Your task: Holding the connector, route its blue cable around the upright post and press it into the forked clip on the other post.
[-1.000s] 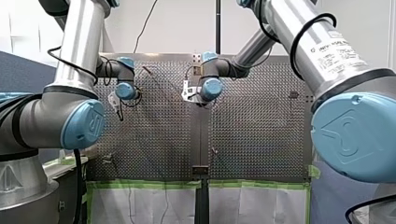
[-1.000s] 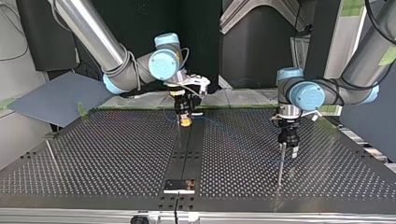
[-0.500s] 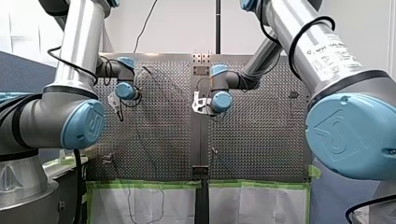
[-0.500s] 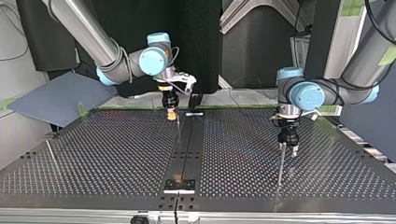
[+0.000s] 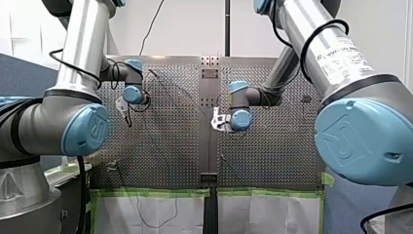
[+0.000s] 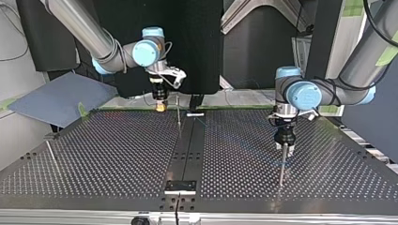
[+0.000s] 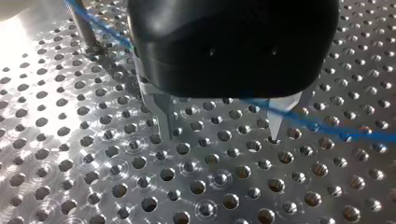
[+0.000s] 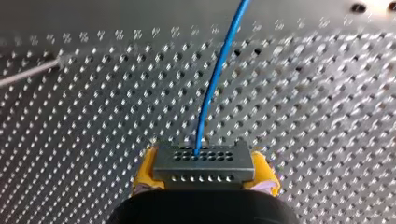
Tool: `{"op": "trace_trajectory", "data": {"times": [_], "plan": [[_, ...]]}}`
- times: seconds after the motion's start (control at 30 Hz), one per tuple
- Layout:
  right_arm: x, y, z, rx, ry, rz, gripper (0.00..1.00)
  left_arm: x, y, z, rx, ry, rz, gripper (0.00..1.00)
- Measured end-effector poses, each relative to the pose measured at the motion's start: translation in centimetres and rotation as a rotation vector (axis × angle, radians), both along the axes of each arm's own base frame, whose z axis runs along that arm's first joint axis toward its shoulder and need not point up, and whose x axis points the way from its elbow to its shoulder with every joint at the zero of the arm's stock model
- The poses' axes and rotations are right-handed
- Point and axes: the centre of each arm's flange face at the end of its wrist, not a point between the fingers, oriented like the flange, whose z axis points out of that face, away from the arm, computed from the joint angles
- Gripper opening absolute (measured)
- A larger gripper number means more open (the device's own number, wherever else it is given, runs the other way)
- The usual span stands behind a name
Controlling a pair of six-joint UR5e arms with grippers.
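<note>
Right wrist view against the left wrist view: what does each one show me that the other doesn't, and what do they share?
Only the right wrist view shows the grey connector, clamped between my right gripper's yellow pads. Only the left wrist view shows my left gripper, its metal fingers apart and clamped on nothing. Both show the blue cable and the perforated table.

You've got a bare metal table (image 7: 70, 154): perforated, shiny, w/ fine circular scuffs round the holes. The left gripper (image 7: 219, 135) has a glossy black plastic body and bare metal fingers (image 7: 164, 116). The cable (image 8: 219, 70) has a smooth blue plastic jacket, slight sheen. The connector (image 8: 204, 164) looks matt grey, prob. metal. The right gripper (image 8: 204, 177) has yellow pads (image 8: 144, 171), matt, rubbery-looking. The arm tubes (image 5: 85, 44) are brushed alu; the joint caps (image 5: 363, 141) are glossy blue plastic.
</note>
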Motion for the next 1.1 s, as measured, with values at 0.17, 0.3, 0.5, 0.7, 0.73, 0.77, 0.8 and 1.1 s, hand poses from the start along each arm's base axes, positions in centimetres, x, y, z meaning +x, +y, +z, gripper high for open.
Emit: {"op": "trace_trajectory", "data": {"times": [0.17, 0.3, 0.5, 0.7, 0.73, 0.77, 0.8, 1.1], "plan": [[-1.2, 0.5, -1.5, 0.000, 0.003, -0.015, 0.00, -0.1, 0.0, -0.1, 0.000, 0.006, -0.001, 1.00], [-1.9, 1.2, -2.7, 0.000, 0.006, -0.028, 0.00, -0.1, -0.1, -0.1, 0.000, 0.011, -0.002, 1.00], [-2.8, 2.4, -4.9, 0.007, 0.025, -0.052, 0.00, -0.2, -0.1, -0.1, 0.000, 0.014, -0.001, 1.00], [-3.9, 4.2, -8.8, 0.034, 0.066, -0.075, 0.00, -0.2, -0.1, -0.1, 0.000, 0.014, -0.001, 1.00], [-4.1, 4.5, -9.3, 0.037, 0.071, -0.079, 0.00, -0.2, -0.1, -0.1, 0.000, 0.014, -0.001, 1.00], [-4.4, 4.9, -10.0, 0.042, 0.079, -0.085, 0.00, -0.2, -0.1, -0.1, 0.000, 0.014, -0.001, 1.00], [-4.6, 5.2, -10.6, 0.048, 0.085, -0.090, 0.00, -0.2, -0.1, -0.1, 0.000, 0.014, -0.001, 1.00], [-8.1, 8.9, -16.9, 0.142, 0.177, -0.150, 0.00, -0.2, -0.1, -0.1, 0.000, 0.014, -0.001, 1.00]]}}
